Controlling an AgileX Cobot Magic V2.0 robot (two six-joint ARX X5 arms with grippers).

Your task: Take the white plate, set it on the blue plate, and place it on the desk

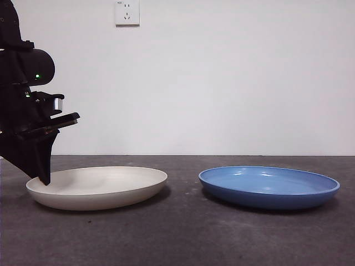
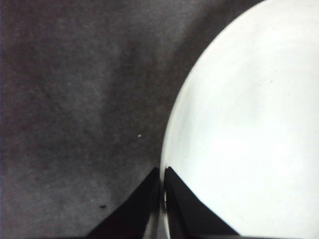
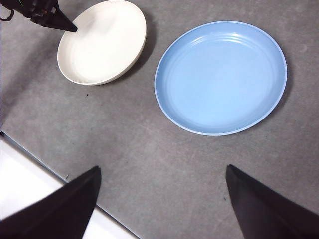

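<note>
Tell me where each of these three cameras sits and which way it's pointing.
Front: low at desk height, looking level across white plate and blue plate; left gripper on the white rim.
Left wrist: directly above the white plate's edge; jaws pinch its rim.
Right wrist: high, looking down on both plates; open right gripper.
Shared: all show the white plate.

Two plates lying side by side on the desk (image 1: 183, 238).

The white plate (image 1: 105, 188) is sitting at left, the blue plate (image 1: 269, 187) at right, apart, a strip of desk lying between them. The left gripper (image 1: 44, 180) is standing at the white plate's far-left rim, jaws closed over its edge. The right gripper (image 3: 159, 199) is hanging high over the near desk, jaws spread wide.
</note>
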